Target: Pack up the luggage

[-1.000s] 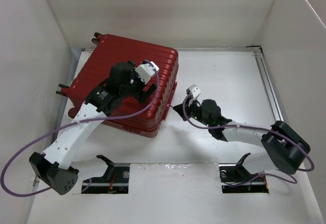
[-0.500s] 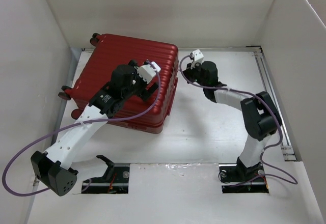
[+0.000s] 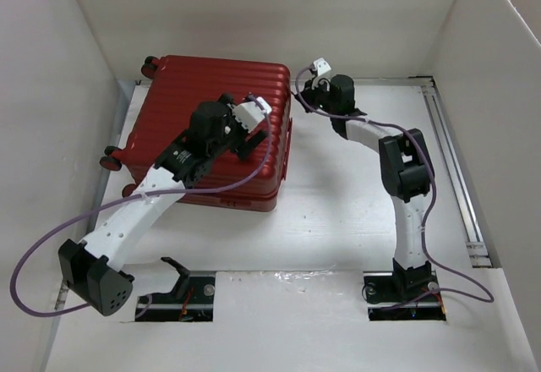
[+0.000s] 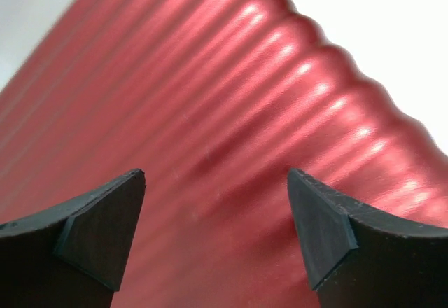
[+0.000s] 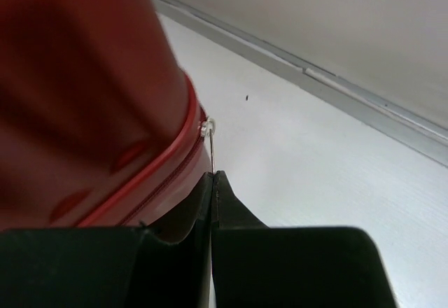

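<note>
In the last second the luggage has turned and slid toward the far wall, squaring up, and my right arm has swung from the near side of the case up to its far right corner. The case now lies shut and flat on the far left part of the table, ribbed shell up and wheels toward the left wall, so its length runs across the table. From the right wrist view, the seam between the two shells runs along the case's right end, and a thin metal zipper pull hangs off it just at that corner. The right gripper is pressed fully together with that pull pinched between its tips, and the case lies directly to its left. This is the relation I'm steering by: the right arm is the nearer one, and here the seam bends from the right end onto the far side, so I judge any pull must follow that bend. The left gripper hovers over the shell, jaws spread wide, gripping nothing.
</note>
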